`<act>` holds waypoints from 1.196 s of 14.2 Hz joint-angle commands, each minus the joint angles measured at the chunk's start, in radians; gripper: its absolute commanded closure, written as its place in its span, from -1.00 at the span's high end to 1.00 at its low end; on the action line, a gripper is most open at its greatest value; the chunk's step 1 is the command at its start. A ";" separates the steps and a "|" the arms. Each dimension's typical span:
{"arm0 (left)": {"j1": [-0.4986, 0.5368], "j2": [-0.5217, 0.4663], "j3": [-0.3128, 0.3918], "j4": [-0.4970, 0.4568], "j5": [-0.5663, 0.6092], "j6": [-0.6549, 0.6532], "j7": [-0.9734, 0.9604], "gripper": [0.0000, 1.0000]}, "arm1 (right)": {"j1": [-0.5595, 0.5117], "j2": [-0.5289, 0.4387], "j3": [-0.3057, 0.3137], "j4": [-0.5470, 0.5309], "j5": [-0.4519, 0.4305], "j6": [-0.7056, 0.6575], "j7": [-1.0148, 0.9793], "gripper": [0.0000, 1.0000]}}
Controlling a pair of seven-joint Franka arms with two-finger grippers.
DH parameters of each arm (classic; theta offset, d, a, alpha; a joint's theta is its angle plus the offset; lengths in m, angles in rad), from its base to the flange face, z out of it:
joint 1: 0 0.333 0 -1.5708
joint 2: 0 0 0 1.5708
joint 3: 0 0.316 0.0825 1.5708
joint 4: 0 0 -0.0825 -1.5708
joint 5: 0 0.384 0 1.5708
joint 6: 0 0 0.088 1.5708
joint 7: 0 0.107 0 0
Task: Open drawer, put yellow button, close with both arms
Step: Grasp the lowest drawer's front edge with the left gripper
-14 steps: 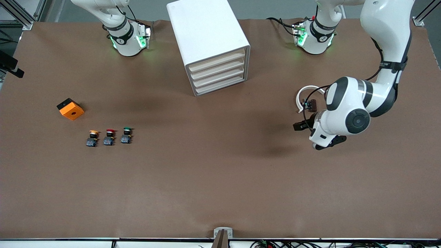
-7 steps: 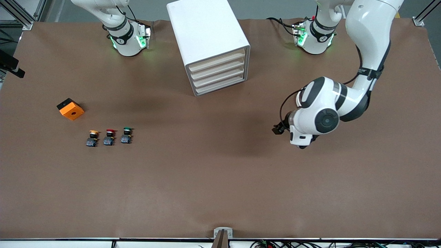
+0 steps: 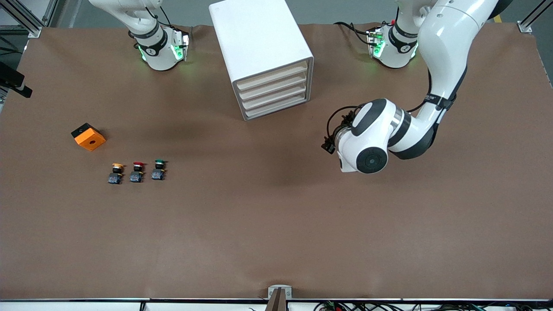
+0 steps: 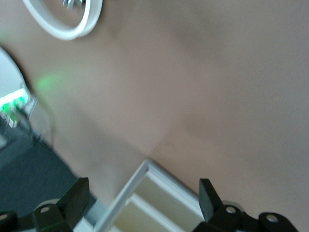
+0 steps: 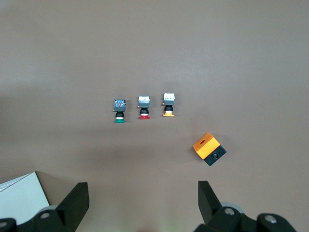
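Note:
The white cabinet [image 3: 259, 47] stands between the two arm bases with all its drawers shut; the drawer [image 3: 272, 74] is the uppermost one. The yellow button [image 3: 116, 172] lies toward the right arm's end of the table, first in a row of three. It also shows in the right wrist view as the yellow button [image 5: 168, 105]. High above the table, my right gripper [image 5: 143, 198] is open and empty. My left gripper [image 4: 144, 193] is open and empty, pointed at a corner of the cabinet front [image 4: 154, 203]. The left arm's wrist [image 3: 367, 142] partly hides it from the front camera.
A red-capped button [image 3: 137, 171] and a green-capped button [image 3: 158, 169] lie beside the yellow one. An orange and black box [image 3: 88, 136] sits farther from the front camera than that row. The arm bases [image 3: 160, 47] flank the cabinet.
The left arm has swung over the table toward the cabinet, its wrist turning as it went. The buttons, box, cabinet and right arm have not moved.

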 commanded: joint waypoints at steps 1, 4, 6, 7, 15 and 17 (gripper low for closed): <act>-0.001 0.036 -0.010 0.044 -0.063 -0.041 -0.135 1.00 | -0.002 -0.029 0.007 -0.027 -0.011 0.010 -0.001 1.00; -0.017 0.060 -0.014 0.045 -0.143 -0.049 -0.295 1.00 | -0.002 -0.029 0.007 -0.027 -0.011 0.010 -0.001 1.00; -0.021 0.082 -0.023 0.045 -0.192 -0.102 -0.373 1.00 | -0.002 -0.028 0.007 -0.025 -0.011 0.010 0.001 1.00; -0.035 0.089 -0.025 0.045 -0.221 -0.125 -0.407 1.00 | -0.002 -0.028 0.005 -0.025 -0.011 0.012 -0.001 1.00; -0.041 0.181 -0.025 0.035 -0.440 -0.268 -0.715 1.00 | -0.015 -0.009 -0.001 0.004 0.001 -0.004 0.016 1.00; -0.055 0.198 -0.025 0.035 -0.454 -0.284 -0.751 1.00 | -0.012 0.018 -0.003 0.004 -0.005 -0.004 0.012 1.00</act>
